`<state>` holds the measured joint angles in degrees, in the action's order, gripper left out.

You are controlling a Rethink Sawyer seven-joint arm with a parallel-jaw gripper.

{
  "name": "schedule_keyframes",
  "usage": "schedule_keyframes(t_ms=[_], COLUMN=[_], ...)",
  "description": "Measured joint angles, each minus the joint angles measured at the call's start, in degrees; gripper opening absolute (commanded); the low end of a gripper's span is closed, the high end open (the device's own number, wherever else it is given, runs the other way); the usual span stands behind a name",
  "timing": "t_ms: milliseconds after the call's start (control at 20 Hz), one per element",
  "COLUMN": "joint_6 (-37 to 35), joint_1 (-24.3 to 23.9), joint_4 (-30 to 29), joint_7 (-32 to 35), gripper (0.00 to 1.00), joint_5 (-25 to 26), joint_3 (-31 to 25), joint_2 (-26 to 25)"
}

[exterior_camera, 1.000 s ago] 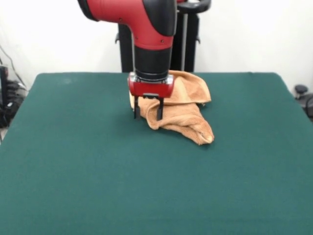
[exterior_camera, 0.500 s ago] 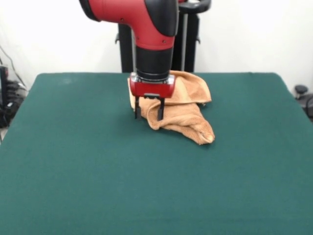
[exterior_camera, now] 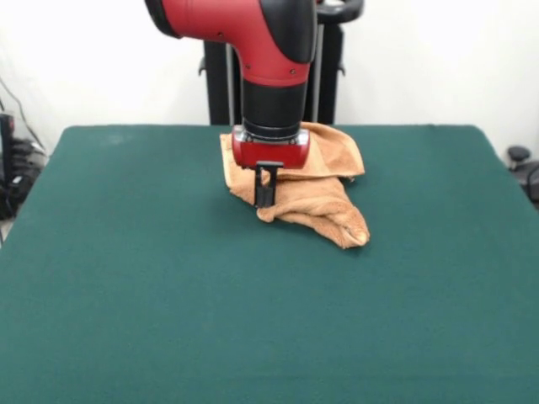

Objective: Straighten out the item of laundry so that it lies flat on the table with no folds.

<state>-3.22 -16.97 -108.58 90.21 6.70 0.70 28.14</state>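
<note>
The item of laundry (exterior_camera: 324,198), a light-orange towel, lies crumpled in a folded heap on the far middle of the green table (exterior_camera: 168,295). One bunched corner points toward the near right. The red and black arm comes down over the heap's left part. My gripper (exterior_camera: 264,200) stands at the towel's near-left edge, its two black fingers drawn together with the tips in the cloth. The arm's wrist hides part of the towel behind it.
A black stand (exterior_camera: 324,59) rises behind the table's far edge. Green felt stretches wide on the left, right and near sides of the towel. Dark equipment shows off both side edges of the table.
The fingers, spread apart earlier, have come together at the towel's near-left edge. The arm has shifted slightly to the right. The towel's heap keeps nearly the same shape.
</note>
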Motion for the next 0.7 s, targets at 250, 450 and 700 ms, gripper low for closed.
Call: schedule_keyframes(t_ms=[250,450,700], joint_6=[0.01,0.01,0.0], joint_1=[0.14,0.26,2.04], joint_4=[0.0,0.01,-0.01], joint_7=[0.0,0.0,0.0], gripper=[0.0,0.0,0.0], joint_5=[0.0,-0.02,-0.93], joint_3=[0.06,0.17,1.09], joint_2=[-0.01,-0.03,0.25])
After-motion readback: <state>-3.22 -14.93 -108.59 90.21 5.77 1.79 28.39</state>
